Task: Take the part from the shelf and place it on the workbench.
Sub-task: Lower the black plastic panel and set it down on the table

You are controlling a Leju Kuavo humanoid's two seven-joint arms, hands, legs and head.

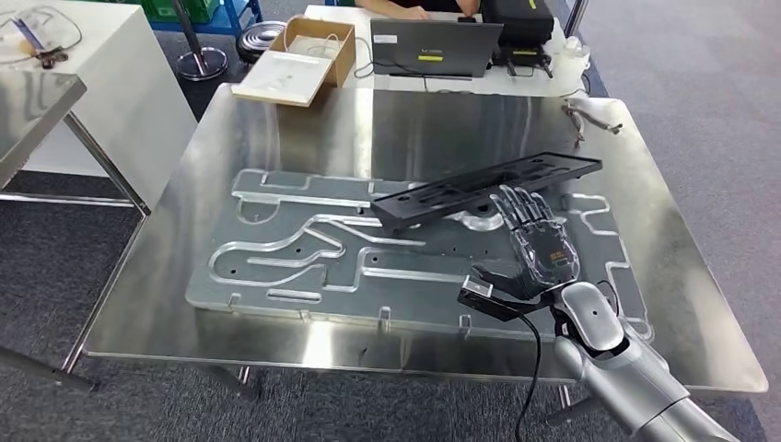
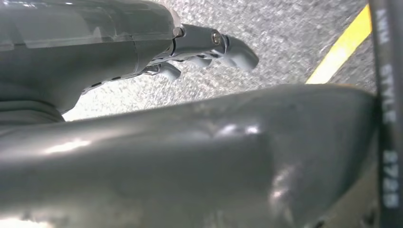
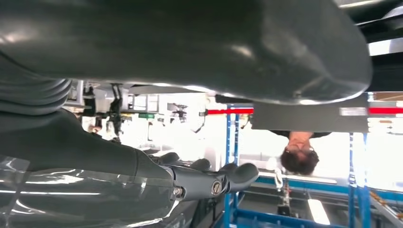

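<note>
in the head view the long flat black plastic part with cut-outs (image 1: 488,189) lies on the clear acrylic plate with routed grooves (image 1: 304,267), which rests on the shiny steel workbench (image 1: 276,120). the part sits at a slant, one end near the far right of the bench, the other toward the middle. the right hand (image 1: 537,244) is raised just on the near side of the part, fingers spread and straight, grasping nothing; whether a fingertip touches the part cannot be told. a small metal tool (image 1: 589,118) lies near the far right corner. beyond the bench a brown cardboard box (image 1: 308,55) and a dark laptop (image 1: 433,46) stand on a white table, with a person's arm (image 1: 396,9) behind them.

in the left wrist view the left hand (image 2: 199,47) hangs over speckled grey floor with a yellow line (image 2: 340,47); its fingers are extended and hold nothing.

in the right wrist view the right hand's fingers (image 3: 237,173) are extended and empty, with a person in dark clothing (image 3: 299,152) and blue racking (image 3: 233,166) in the background.
</note>
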